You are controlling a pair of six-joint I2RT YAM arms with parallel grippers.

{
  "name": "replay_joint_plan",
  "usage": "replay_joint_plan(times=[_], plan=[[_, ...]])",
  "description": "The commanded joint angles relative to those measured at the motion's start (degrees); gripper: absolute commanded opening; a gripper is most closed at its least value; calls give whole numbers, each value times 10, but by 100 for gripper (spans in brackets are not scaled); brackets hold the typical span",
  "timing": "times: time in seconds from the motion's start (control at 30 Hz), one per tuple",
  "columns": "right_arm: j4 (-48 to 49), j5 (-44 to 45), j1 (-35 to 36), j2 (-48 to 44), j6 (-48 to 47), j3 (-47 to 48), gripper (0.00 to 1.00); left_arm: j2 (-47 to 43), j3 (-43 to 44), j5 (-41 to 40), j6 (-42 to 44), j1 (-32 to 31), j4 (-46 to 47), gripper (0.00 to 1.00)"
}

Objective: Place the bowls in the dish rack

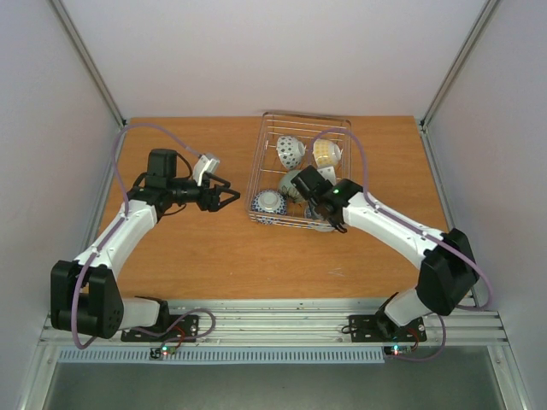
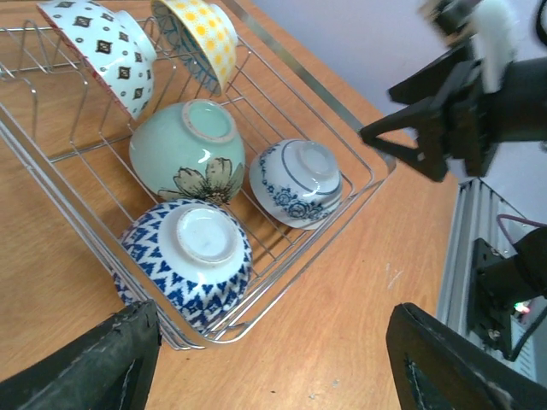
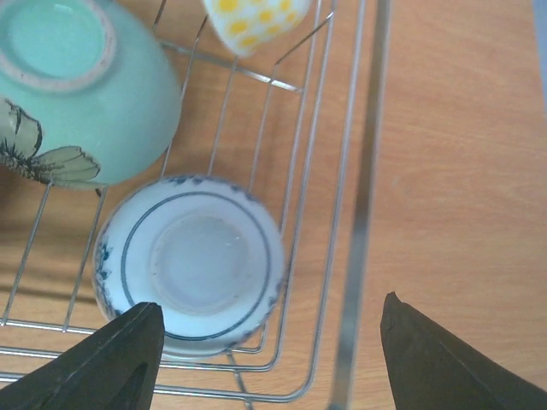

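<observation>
The wooden worktop [image 1: 214,256] carries the dish rack [image 1: 303,114] at upper centre of the top view, and no bowl shows outside it. The right arm [image 1: 393,231] reaches over the rack's lower right corner, jaws spread and empty above the blue-ringed bowl [image 3: 190,265]. The left arm [image 1: 128,224] hangs left of the rack, jaws spread, holding nothing. Also inside sit a green bowl [image 2: 188,149], a zigzag blue bowl [image 2: 192,256], a dotted bowl [image 2: 102,51] and a yellow bowl [image 2: 201,30], so loading looks finished
</observation>
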Motion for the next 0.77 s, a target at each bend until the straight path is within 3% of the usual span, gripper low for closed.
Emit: replay_joint_plan(times=[0.0, 0.1, 0.33, 0.53, 0.73], plan=[[3, 35, 2, -60, 14, 3, 74, -13, -6, -33, -3, -1, 33, 76], [18, -8, 2, -104, 22, -30, 78, -19, -8, -52, -9, -1, 40, 86], [22, -70, 7, -205, 72, -107, 81, -26, -12, -109, -25, -1, 51, 99], [31, -89, 11, -276, 78, -155, 82, -26, -9, -137, -37, -1, 50, 99], [26, -95, 12, -286, 77, -166, 82, -24, -7, -138, -36, -1, 47, 100]])
